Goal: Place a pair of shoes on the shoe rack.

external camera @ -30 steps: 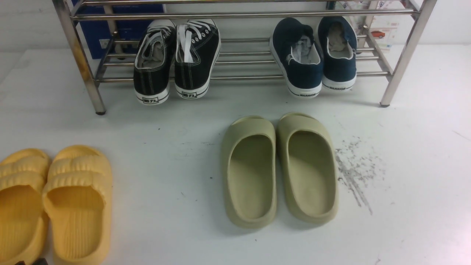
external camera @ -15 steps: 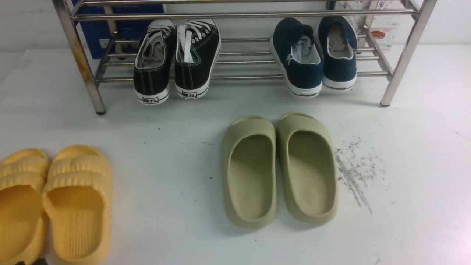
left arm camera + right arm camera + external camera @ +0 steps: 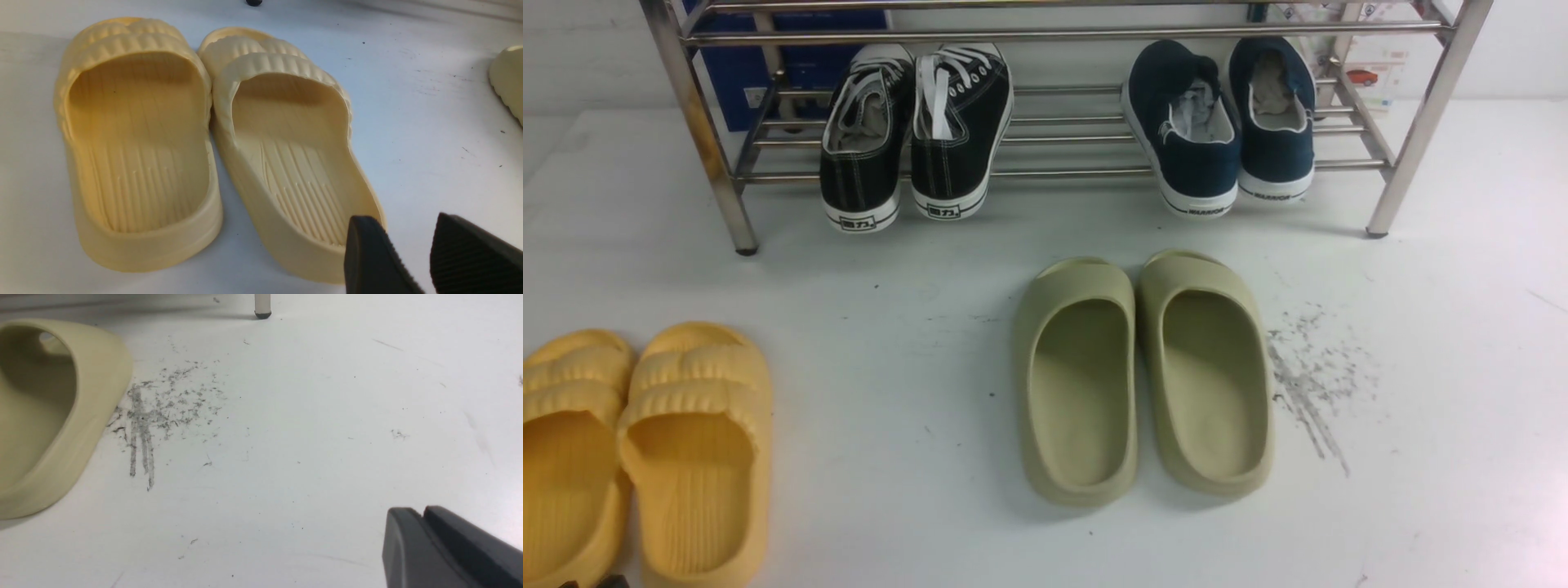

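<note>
Two navy-blue slip-on shoes, one [image 3: 1188,131] beside the other [image 3: 1276,118], rest heels-out on the lower bars of the steel shoe rack [image 3: 1062,171], at its right end. My left gripper [image 3: 402,222] is open and empty, low over the table beside the heel of a yellow slide [image 3: 286,155]. My right gripper [image 3: 423,512] is shut and empty, above bare table right of an olive slide [image 3: 49,412]. Neither gripper shows in the front view apart from a dark sliver at the bottom left corner.
Black lace-up sneakers [image 3: 915,131] sit on the rack's left part. Olive-green slides [image 3: 1143,371] lie mid-table, yellow slides [image 3: 637,449] at the front left. Grey scuff marks [image 3: 1311,384] lie right of the olive slides. A rack leg foot [image 3: 262,312] stands ahead of my right gripper.
</note>
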